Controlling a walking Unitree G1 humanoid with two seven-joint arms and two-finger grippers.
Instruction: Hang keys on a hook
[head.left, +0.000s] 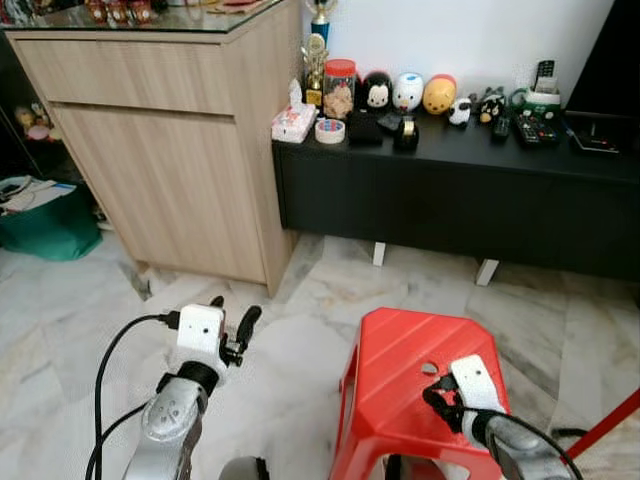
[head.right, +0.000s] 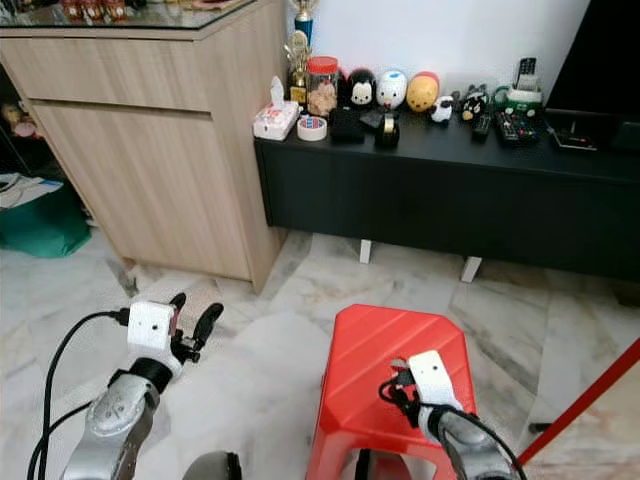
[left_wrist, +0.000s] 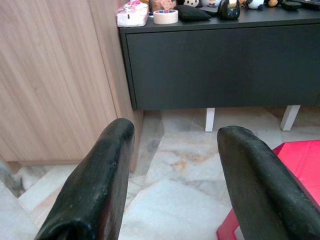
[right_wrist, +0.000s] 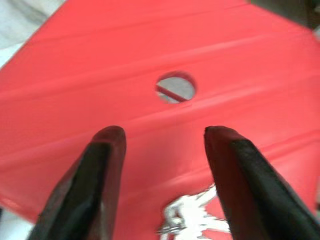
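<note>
While the right tool hangs directly over the red plastic stool, its two black fingers stand wide apart with nothing between them. A small bunch of silver metal keys lies on the stool seat, between and just beneath the fingertips in the right wrist view; contact with either finger cannot be determined. The round hole in the seat centre lies beyond the fingertips. In the head views the right tool sits at about 5 o'clock of the scene, above the near edge of the seat.

The left tool is raised over the pale marble floor at about 7 o'clock, well apart from the stool. Its fingers are spread wide and hold nothing.

A light wooden cabinet stands at 10 o'clock. Touching its right side, a low black sideboard on white legs runs toward 2 o'clock. On the sideboard top rest a tissue pack, a roll of tape, a red-lidded jar, several round figurines and remote controls.
</note>
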